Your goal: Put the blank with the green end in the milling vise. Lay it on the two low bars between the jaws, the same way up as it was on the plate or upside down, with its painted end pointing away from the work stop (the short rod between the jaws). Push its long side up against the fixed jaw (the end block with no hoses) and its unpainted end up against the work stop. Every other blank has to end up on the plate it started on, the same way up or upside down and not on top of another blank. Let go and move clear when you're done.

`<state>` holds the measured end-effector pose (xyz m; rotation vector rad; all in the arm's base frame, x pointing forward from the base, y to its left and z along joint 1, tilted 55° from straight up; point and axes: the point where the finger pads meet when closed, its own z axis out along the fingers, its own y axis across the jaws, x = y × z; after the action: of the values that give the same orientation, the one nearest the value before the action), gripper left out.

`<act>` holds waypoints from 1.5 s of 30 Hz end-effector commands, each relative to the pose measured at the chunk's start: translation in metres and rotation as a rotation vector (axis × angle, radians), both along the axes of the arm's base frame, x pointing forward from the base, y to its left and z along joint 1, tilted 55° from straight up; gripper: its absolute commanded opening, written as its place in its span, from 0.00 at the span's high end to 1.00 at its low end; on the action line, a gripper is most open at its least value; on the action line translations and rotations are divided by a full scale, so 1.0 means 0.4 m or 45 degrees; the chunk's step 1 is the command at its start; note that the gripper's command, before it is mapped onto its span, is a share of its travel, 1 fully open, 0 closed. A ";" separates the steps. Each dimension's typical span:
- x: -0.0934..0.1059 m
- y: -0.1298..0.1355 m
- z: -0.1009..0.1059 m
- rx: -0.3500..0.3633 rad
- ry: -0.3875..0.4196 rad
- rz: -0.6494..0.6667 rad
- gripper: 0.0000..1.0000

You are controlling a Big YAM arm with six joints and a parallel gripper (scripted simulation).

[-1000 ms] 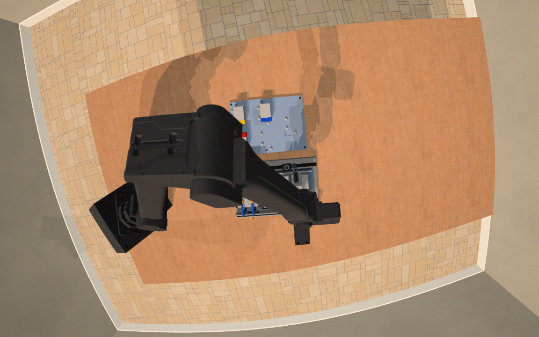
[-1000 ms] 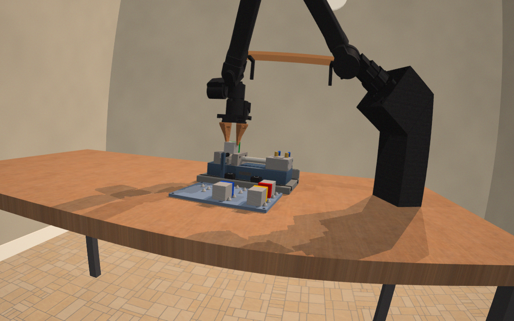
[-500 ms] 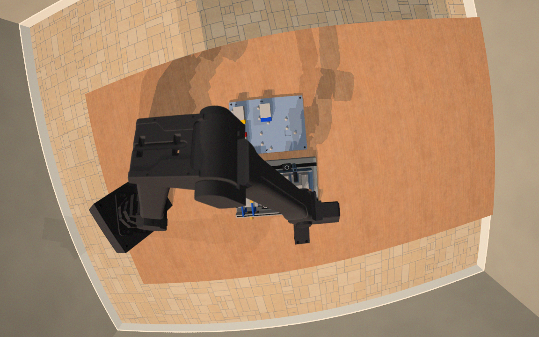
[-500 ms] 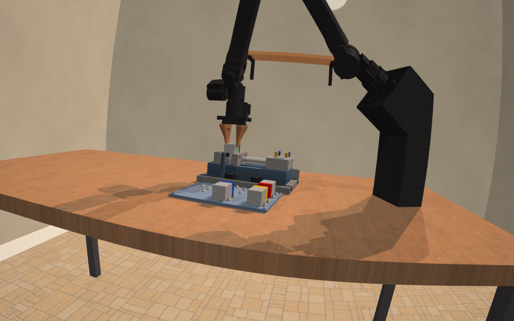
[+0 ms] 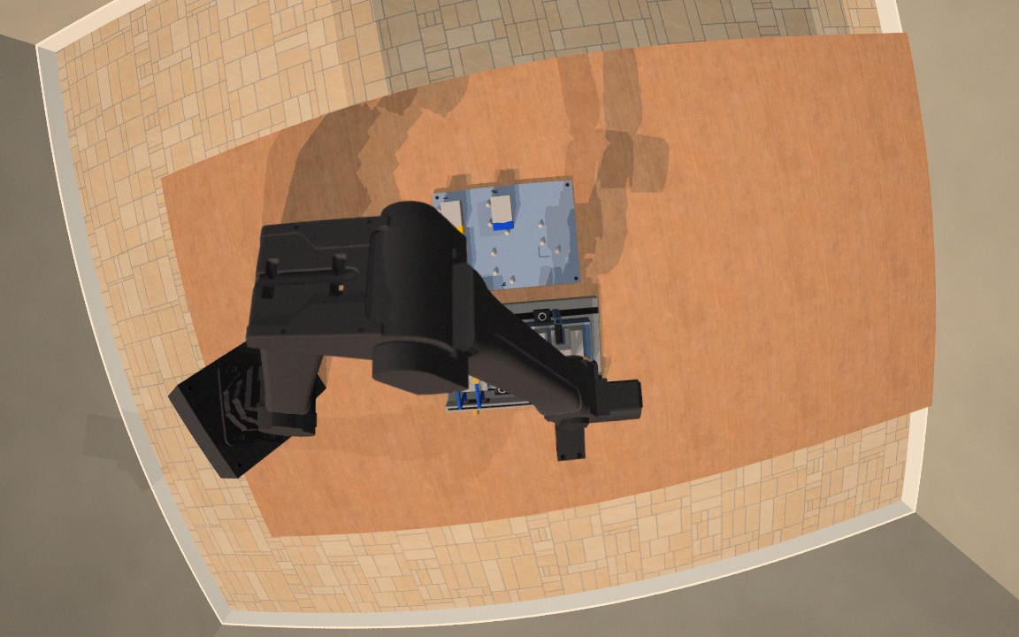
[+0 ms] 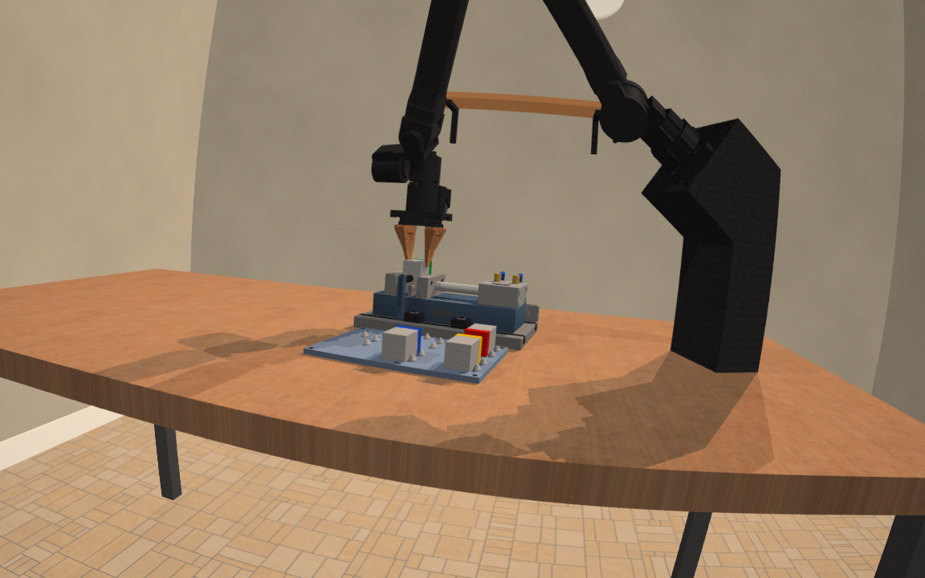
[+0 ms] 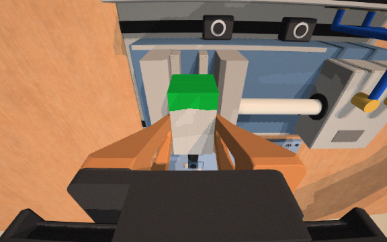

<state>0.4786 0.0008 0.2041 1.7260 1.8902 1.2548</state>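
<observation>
From top view, arm [image 5: 449,317] hides grasp; you see only plate [image 5: 553,213] and part of vise [image 5: 569,325].

Exterior view: gripper [image 6: 419,253] points down over vise [image 6: 451,305], green-end blank [image 6: 414,268] between vise blocks, just above low bars. Three other blanks sit on plate [image 6: 329,351].

Wrist view: jaws clenched on unpainted half of green-end blank [image 7: 192,111], green end pointing away from you. Block looks stiff, smooth, likely slippery; keep hold on long flat sides, near middle.

Four blanks show: green-ended blank [image 7: 192,114] in the one gripper [image 7: 193,141], and three on the single plate [image 6: 336,353], blue-ended blank [image 6: 401,343], yellow-ended blank [image 6: 462,352], red-ended blank [image 6: 481,335]. One vise [image 6: 451,309] with two yellow fittings [image 7: 365,101]; plate pegs look like roughly ten.
</observation>
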 end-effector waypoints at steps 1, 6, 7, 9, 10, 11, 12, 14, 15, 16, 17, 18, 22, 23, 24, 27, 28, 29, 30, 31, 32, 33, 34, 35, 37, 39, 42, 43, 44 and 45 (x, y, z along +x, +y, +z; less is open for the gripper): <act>0.008 0.005 -0.002 0.010 -0.003 -0.008 1.00; 0.008 0.009 0.007 0.009 -0.014 -0.005 1.00; 0.009 0.009 0.005 0.009 -0.012 -0.004 1.00; 0.010 0.007 0.001 0.010 -0.009 -0.007 1.00; 0.010 0.006 0.001 0.010 -0.008 -0.007 1.00; 0.010 0.006 0.001 0.010 -0.008 -0.007 1.00; 0.010 0.006 0.001 0.010 -0.008 -0.007 1.00; 0.010 0.007 0.004 0.009 -0.013 -0.006 1.00; 0.010 0.008 0.004 0.009 -0.012 -0.006 1.00; 0.010 0.008 0.003 0.009 -0.012 -0.006 1.00; 0.010 0.008 0.003 0.009 -0.011 -0.006 1.00; 0.010 0.008 0.003 0.009 -0.011 -0.006 1.00; 0.010 0.007 0.002 0.009 -0.011 -0.006 1.00; 0.010 0.007 0.002 0.009 -0.011 -0.006 1.00; 0.010 0.007 0.002 0.009 -0.011 -0.006 1.00; 0.010 0.007 0.002 0.009 -0.011 -0.006 1.00; 0.010 0.007 0.002 0.009 -0.011 -0.006 1.00; 0.010 0.007 0.002 0.009 -0.011 -0.006 1.00; 0.010 0.007 0.002 0.009 -0.011 -0.006 1.00; 0.010 0.007 0.002 0.009 -0.011 -0.006 1.00; 0.010 0.007 0.002 0.009 -0.011 -0.006 1.00; 0.010 0.007 0.002 0.009 -0.011 -0.006 1.00; 0.010 0.007 0.002 0.009 -0.011 -0.006 1.00; 0.010 0.007 0.002 0.009 -0.011 -0.006 1.00; 0.010 0.007 0.002 0.009 -0.011 -0.006 1.00; 0.010 0.007 0.002 0.009 -0.011 -0.006 1.00; 0.010 0.007 0.002 0.009 -0.011 -0.006 1.00; 0.010 0.007 0.002 0.009 -0.011 -0.006 1.00; 0.010 0.007 0.002 0.009 -0.011 -0.006 1.00; 0.010 0.007 0.002 0.009 -0.011 -0.006 1.00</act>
<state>0.4799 0.0012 0.2028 1.7275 1.8887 1.2550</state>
